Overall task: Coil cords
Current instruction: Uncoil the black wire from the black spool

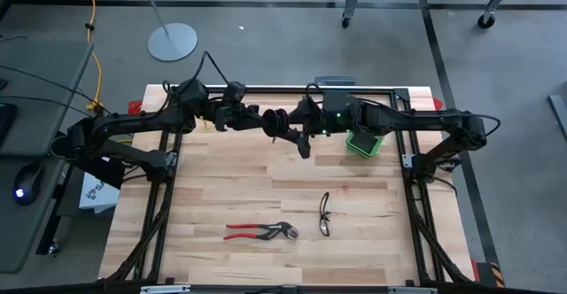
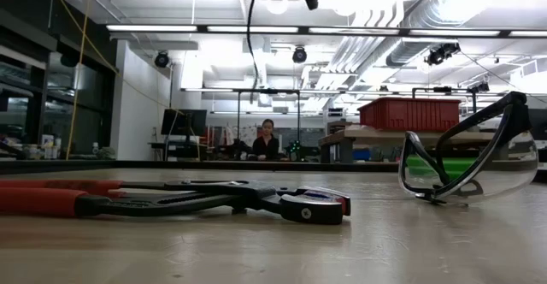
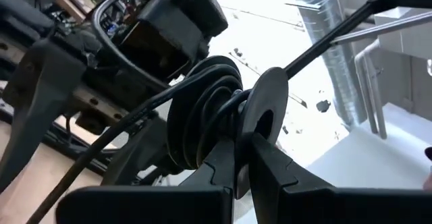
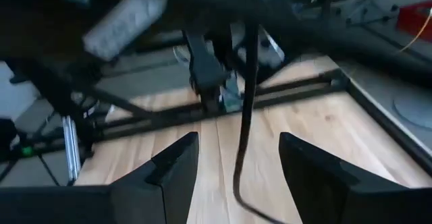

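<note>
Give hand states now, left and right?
Left hand: shut on the rim of a black spool with the thin black cord coiled on it.
Right hand: open, holding nothing; cord's loose end hangs between its fingers.

You will find no text, label, brand, number or sign that can be read in any of these views. The red-handled pliers (image 2: pixel 171 200), the safety glasses (image 2: pixel 468 157) and the red bin (image 2: pixel 412 113) in the room behind show you no legible marking, and a white sheet (image 1: pixel 96 190) beside the surface carries dark marks too small to make out.
</note>
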Available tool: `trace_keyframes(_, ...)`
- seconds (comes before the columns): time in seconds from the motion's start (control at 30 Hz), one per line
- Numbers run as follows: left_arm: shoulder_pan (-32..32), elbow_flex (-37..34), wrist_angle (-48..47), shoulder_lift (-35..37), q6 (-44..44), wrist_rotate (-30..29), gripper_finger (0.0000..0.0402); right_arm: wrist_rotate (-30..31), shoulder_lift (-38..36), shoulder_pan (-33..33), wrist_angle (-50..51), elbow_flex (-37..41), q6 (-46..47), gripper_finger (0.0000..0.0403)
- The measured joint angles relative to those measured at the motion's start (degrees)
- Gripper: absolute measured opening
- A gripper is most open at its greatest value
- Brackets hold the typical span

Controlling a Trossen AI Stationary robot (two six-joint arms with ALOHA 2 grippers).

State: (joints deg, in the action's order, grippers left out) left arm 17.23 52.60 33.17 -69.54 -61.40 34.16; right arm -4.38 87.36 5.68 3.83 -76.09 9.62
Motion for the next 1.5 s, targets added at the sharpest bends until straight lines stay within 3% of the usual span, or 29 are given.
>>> trace_keyframes(0.2,-0.09,0.0,0.15,0.0,-0.8,-0.07,0.0012,2.39,1.98,0.21,-2.97,0.0,3.71,0.0198)
trace_keyframes(0.3,-0.09,0.0,0.19,0.0,-1.02,-0.19,0.0012,4.82,2.87,0.21,-3.47,0.0,4.99,0.0179)
trace_keyframes(0.57,0.02,0.0,-0.04,0.0,-1.5,1.47,0.0012,7.6,1.7,-0.09,-4.92,0.02,1.89,0.0013)
trace_keyframes(0.83,0.07,0.04,-7.62,0.02,-1.42,7.23,0.0012,7.89,-2.44,1.5,-1.71,0.04,0.38,0.0005)
trace_keyframes(0.97,1.15,0.04,-11.82,0.07,2.48,7.14,0.0012,8.04,-5.72,2.23,2.36,0.02,-1.08,0.0003)
trace_keyframes(1.23,8.67,0.04,-9.49,0.35,5.34,-2.41,0.0012,8.3,-13.74,0.83,16.25,0.02,-0.26,0.0001)
trace_keyframes(1.37,11.85,0.02,-2.78,0.35,2.13,-7.88,0.0012,8.24,-14.73,-1.17,18.87,0.02,0.95,0.0001)
trace_keyframes(1.5,13.31,0.02,3.25,0.37,-3.17,-9.67,0.0012,8.21,-13.95,-2.79,19.5,0.02,3.39,0.0002)
